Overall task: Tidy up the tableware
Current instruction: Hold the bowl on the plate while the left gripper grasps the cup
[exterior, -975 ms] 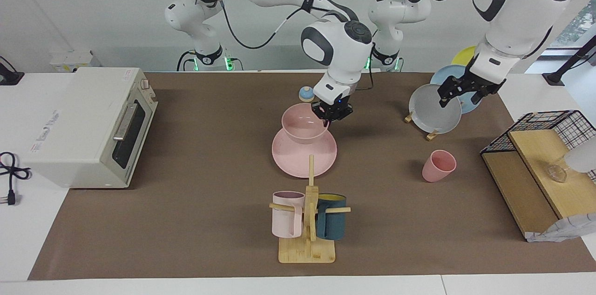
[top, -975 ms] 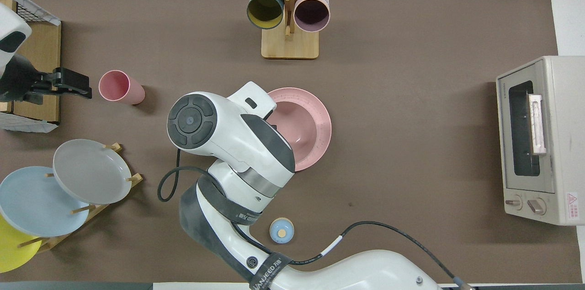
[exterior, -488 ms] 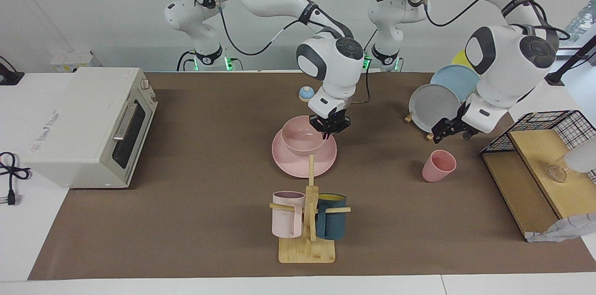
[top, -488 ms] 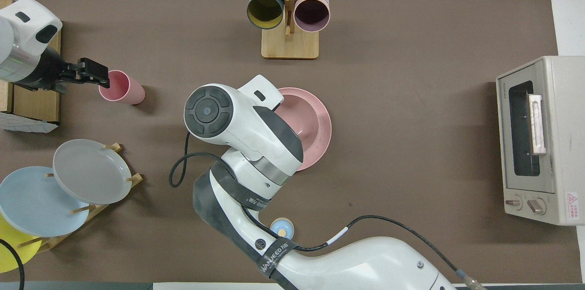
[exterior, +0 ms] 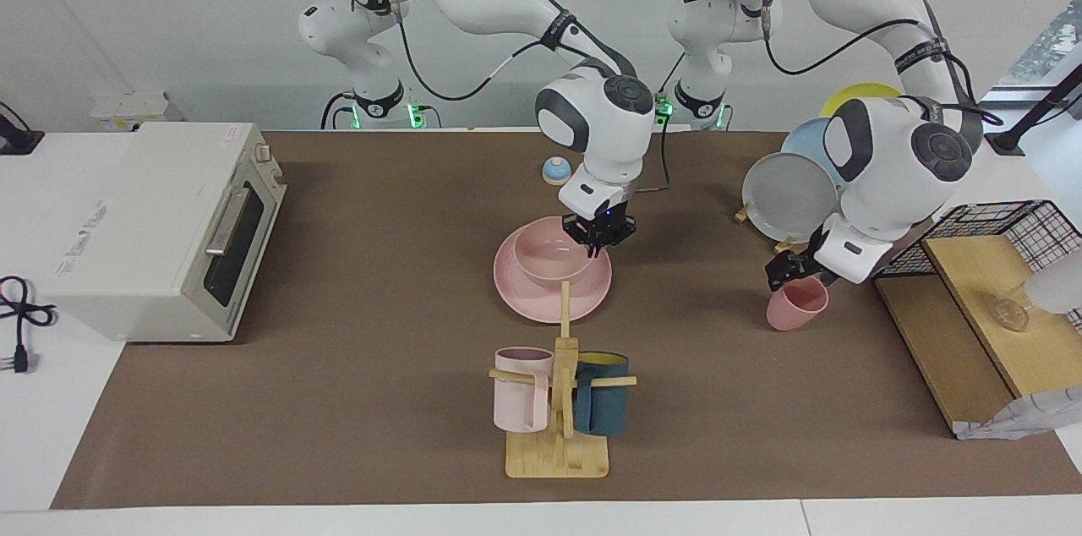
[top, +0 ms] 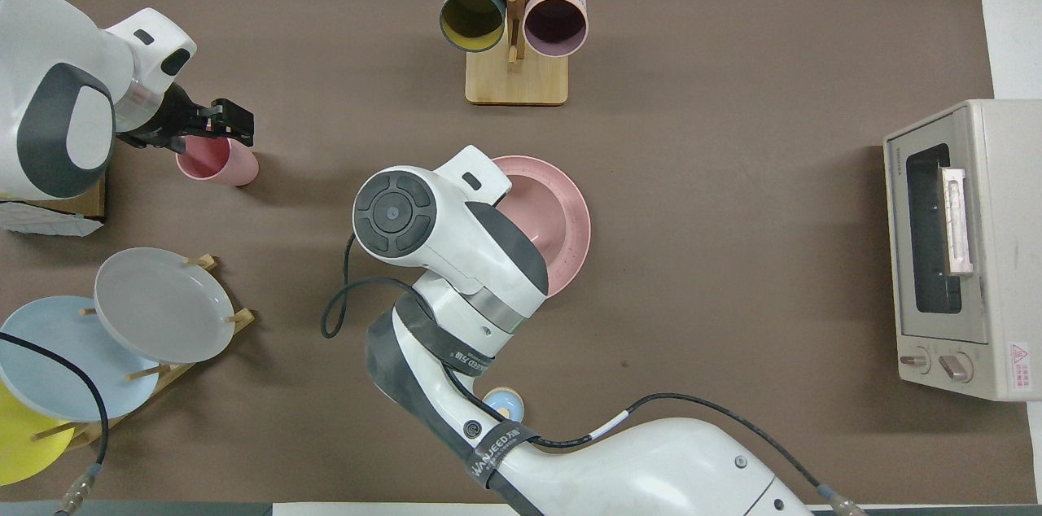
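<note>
The bowl [exterior: 554,253] sits on the plate [exterior: 516,291], its rim pinched by the right gripper [exterior: 598,238]. The left gripper [exterior: 786,270] spreads its fingers over the cup [exterior: 795,306].

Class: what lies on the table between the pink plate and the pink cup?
Nothing: in the facing view, bare brown mat separates the plate from the cup.

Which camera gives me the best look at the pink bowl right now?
The facing view. There the pink bowl shows whole, sitting on the pink plate, with the right tool at its rim. In the overhead view the right arm covers most of the bowl, leaving only part of it visible.
</note>
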`<state>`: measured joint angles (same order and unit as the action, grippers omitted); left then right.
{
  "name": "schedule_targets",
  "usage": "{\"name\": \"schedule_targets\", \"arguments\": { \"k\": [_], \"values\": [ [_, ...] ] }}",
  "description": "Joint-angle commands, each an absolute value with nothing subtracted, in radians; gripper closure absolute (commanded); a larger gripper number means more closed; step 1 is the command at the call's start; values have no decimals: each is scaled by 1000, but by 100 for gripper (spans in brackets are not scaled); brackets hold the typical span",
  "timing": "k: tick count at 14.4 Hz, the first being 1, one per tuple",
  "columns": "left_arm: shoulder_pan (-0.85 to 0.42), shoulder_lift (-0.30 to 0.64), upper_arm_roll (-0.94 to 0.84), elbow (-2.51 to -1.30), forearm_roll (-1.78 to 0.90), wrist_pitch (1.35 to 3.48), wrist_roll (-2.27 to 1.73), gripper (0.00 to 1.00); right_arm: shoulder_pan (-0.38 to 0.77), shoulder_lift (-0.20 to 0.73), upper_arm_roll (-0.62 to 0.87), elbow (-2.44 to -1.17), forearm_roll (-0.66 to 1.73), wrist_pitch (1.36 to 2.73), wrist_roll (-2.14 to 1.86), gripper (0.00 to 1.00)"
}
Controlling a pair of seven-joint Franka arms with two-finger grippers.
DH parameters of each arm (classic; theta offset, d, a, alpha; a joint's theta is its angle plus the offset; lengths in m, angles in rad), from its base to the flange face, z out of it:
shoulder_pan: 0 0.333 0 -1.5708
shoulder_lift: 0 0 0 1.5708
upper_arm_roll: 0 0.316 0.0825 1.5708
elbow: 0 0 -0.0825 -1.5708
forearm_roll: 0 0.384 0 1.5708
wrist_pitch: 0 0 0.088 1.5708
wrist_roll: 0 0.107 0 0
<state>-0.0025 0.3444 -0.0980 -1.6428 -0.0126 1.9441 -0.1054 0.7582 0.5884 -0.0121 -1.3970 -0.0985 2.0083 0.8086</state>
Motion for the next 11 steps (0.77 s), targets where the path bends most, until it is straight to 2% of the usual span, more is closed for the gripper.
{"name": "schedule_targets", "arguments": {
  "k": [1, 9, 11],
  "values": [
    [-12, 364, -89, -1644, -18, 1982, -120, 0, 747, 542, -3, -1470, -81, 2036, 784, 100],
    [-15, 370, -89, -1692, -17, 2022, -181, 8, 752, 528, -2, -1511, -55, 2066, 785, 100],
    [-29, 367, -89, -1721, -17, 2052, -181, 20, 752, 526, -2, -1517, -54, 2065, 785, 100]
  ]
}}
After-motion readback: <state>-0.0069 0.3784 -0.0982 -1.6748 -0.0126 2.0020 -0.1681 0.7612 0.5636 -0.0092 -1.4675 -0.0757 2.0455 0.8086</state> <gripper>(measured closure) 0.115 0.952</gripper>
